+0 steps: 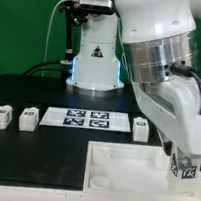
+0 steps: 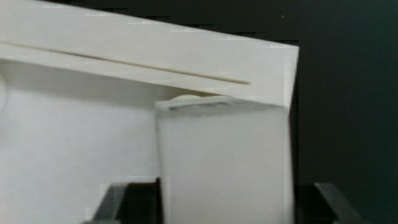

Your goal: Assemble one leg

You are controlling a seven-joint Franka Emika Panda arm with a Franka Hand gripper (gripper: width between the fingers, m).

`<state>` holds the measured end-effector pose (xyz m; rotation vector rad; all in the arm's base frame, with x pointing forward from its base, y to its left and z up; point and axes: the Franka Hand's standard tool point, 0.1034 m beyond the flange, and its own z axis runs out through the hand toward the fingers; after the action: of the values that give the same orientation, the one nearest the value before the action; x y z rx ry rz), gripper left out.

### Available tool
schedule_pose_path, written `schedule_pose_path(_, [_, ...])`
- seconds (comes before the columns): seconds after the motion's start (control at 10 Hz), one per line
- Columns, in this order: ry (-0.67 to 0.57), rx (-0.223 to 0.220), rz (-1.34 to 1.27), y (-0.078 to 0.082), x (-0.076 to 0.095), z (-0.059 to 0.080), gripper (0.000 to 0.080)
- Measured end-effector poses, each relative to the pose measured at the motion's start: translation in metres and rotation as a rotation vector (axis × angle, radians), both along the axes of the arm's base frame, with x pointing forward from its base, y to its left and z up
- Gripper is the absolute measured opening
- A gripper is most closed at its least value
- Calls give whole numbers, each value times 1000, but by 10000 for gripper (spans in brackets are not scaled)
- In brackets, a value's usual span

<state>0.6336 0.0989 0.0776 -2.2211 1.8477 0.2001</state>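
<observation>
At the near right of the black table (image 1: 33, 147), the gripper (image 1: 186, 162) hangs over the right end of the flat white panel (image 1: 131, 174). Its fingers (image 2: 128, 205) are drawn in to the width of the held leg (image 1: 189, 171) and pinch it from both sides, with the tag face turned towards the exterior camera. In the wrist view the held leg's lower end sits close to a corner of the panel. A long ridge runs along the panel's edge there, with bare black table just beyond it. I cannot tell whether leg and panel touch.

To the left the panel's top lies open. Two round sockets (image 1: 102, 160) sit near its left edge, well apart from the held leg.

On the far side of the panel, the marker board (image 1: 87, 118) lies mid-table. The leftmost leg (image 1: 0, 116) and the second leg (image 1: 28, 117) lie to its left. The third leg (image 1: 141, 128) lies just beside its right end, near the arm's bulky wrist (image 1: 163, 65), which crowds the right side.
</observation>
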Motion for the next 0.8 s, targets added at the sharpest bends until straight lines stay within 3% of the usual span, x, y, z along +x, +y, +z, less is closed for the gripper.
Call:
schedule_pose_path(0.1, [-8,-2,30,0,0,-1,389])
schedule_pose_path(0.3, [-65,-49,304,5,-3,-3,624])
schedule_pose_path(0.5, [-124,-108,547,18,-8,-5,642])
schedule_pose_path(0.8, [-196,-125,870,13,-8,-6,649])
